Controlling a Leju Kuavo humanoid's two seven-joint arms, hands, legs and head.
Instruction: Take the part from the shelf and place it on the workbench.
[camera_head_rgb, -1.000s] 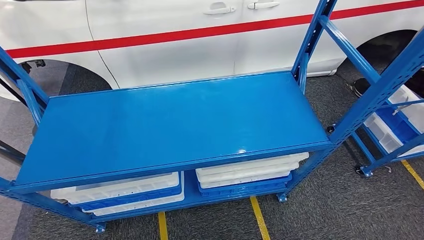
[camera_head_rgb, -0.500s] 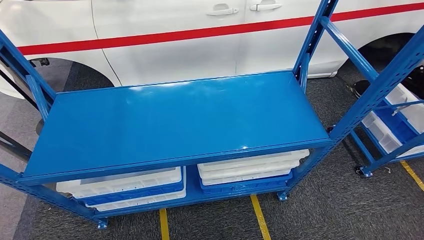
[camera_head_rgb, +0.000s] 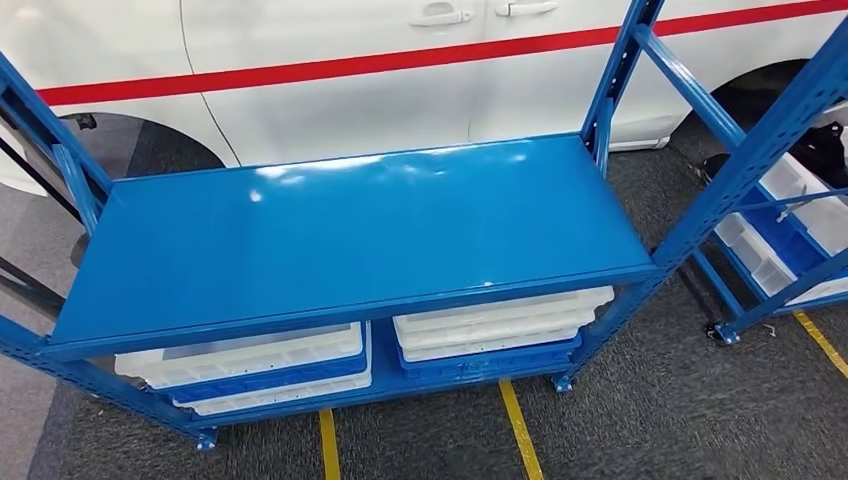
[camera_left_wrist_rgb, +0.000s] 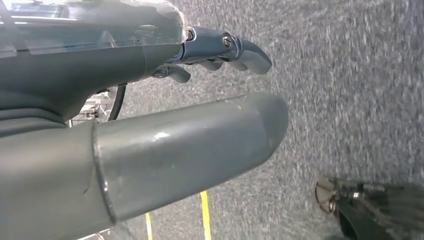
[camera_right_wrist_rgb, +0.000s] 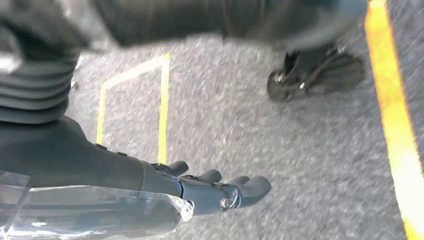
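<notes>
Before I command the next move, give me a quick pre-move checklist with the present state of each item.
1. Left hand free of any load: ok, it hangs over grey carpet holding nothing.
2. Right hand free of any load: ok, fingers loosely extended, nothing between them.
3. Part located: not ok, the blue shelf top is bare, with no part on it.
4. Lower level contents known: cannot tell, the white and blue trays sit stacked, insides hidden.
5. Second rack checked: cannot tell, its bins are cut off at the frame edge.
6. Workbench located: not ok.
</notes>
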